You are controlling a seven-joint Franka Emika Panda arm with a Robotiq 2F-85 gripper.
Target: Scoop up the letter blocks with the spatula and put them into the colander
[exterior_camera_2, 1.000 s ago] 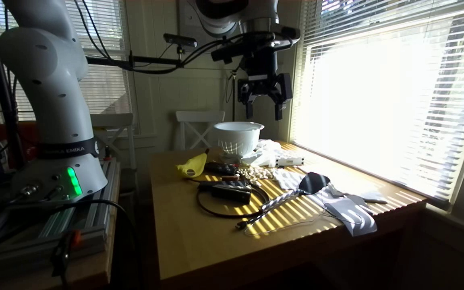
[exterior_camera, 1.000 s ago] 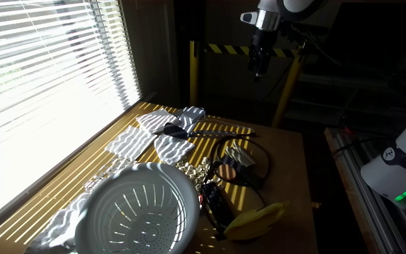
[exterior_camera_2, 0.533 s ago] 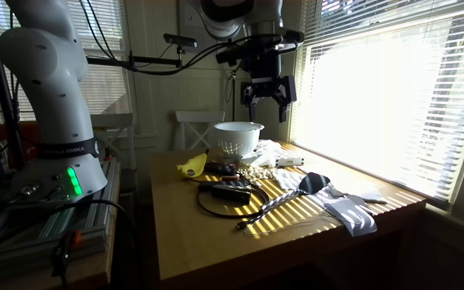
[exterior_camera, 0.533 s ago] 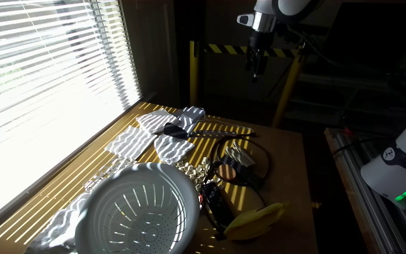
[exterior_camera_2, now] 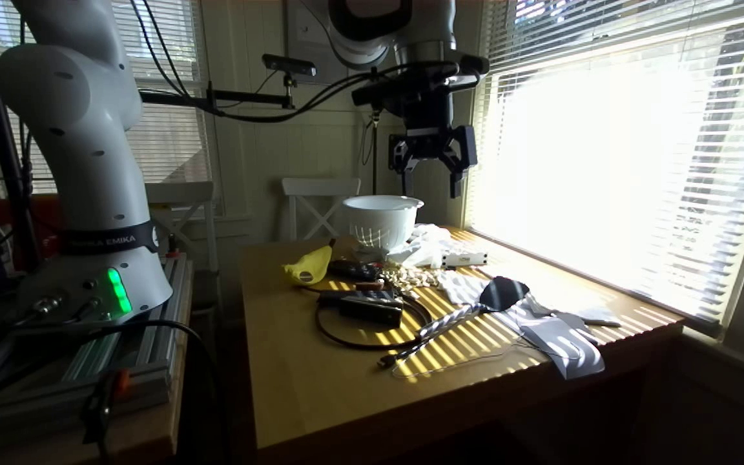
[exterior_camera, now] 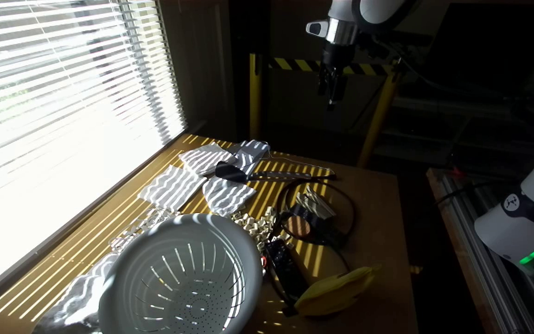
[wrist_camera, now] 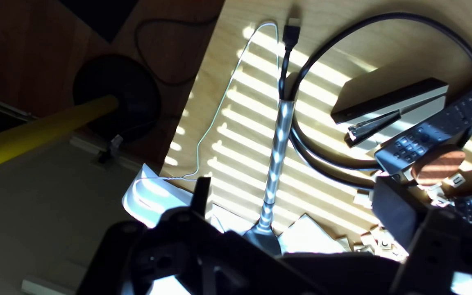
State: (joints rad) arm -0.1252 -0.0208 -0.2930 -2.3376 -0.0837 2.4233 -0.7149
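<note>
The spatula, with a dark head and shiny handle, lies on the table in both exterior views (exterior_camera: 278, 175) (exterior_camera_2: 451, 319). It also shows in the wrist view (wrist_camera: 277, 151), its head partly hidden by the gripper. Small pale letter blocks lie heaped beside the colander in both exterior views (exterior_camera: 257, 226) (exterior_camera_2: 411, 278); some show in the wrist view (wrist_camera: 383, 239). The white colander stands upright in both exterior views (exterior_camera: 188, 262) (exterior_camera_2: 382, 223), out of the wrist view. My gripper (exterior_camera_2: 431, 194) is open and empty, high above the table; in the wrist view its fingers (wrist_camera: 291, 190) stand wide apart.
A looped black cable (wrist_camera: 404, 16) runs beside the spatula handle. A remote (wrist_camera: 436, 123), a stapler (wrist_camera: 373, 127) and a brown disc (wrist_camera: 439, 164) lie near the blocks. A yellow banana-shaped item (exterior_camera: 336, 292) lies near the colander. White sheets (exterior_camera: 172, 188) lie around the spatula head.
My gripper has moved slightly down and toward the window, staying open. The spatula, blocks and colander have not moved.
</note>
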